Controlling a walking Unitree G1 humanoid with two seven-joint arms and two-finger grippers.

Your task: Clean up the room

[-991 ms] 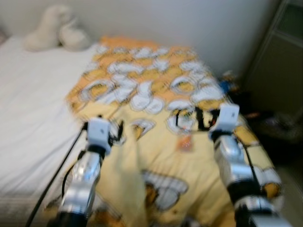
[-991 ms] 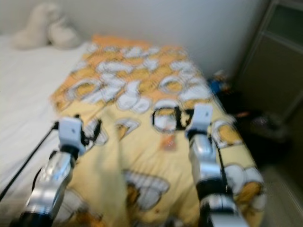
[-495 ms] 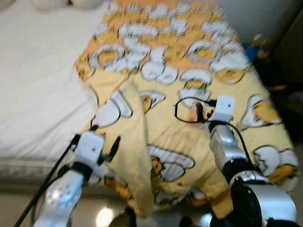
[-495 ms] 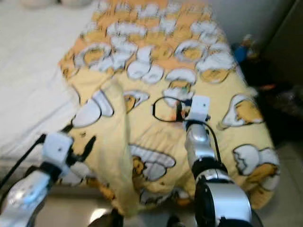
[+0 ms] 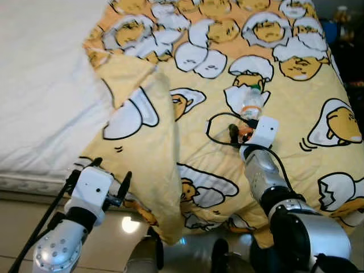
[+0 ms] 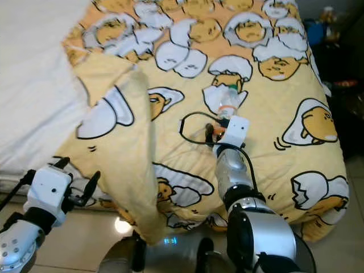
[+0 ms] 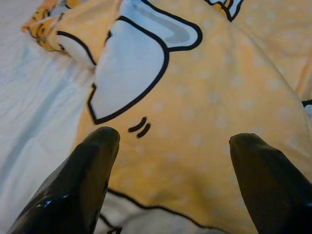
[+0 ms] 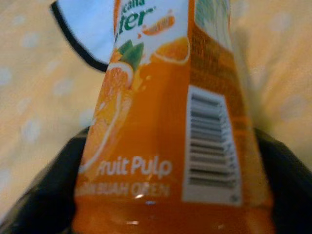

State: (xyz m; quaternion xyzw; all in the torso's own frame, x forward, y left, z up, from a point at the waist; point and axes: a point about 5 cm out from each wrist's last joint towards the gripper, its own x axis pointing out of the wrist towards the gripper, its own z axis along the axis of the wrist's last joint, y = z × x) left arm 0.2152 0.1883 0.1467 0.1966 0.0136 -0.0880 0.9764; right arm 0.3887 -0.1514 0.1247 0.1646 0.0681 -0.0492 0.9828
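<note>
one right claw (image 5: 240, 134) around orange juice bottle (image 5: 249, 109), yellow blanket (image 5: 296, 102)

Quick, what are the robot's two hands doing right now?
Left gripper: open, holding nothing, over the yellow blanket.
Right gripper: fingers either side of the orange juice bottle; grip unclear.

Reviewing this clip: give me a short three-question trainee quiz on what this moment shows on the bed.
1. True or false: the bottle with the orange label sits between the right gripper's fingers.
2. Which best describes the left gripper? A) shut on the blanket B) open, facing a folded-over part of the yellow blanket C) holding the bottle
3. Fill in: to the robot's left of the blanket lies a bare white ____.

Key: 1 true; 2 B; 3 sheet. The right wrist view shows the bottle's label close up with a dark finger on either side. Whether the fingers already press on it cannot be told.
</note>
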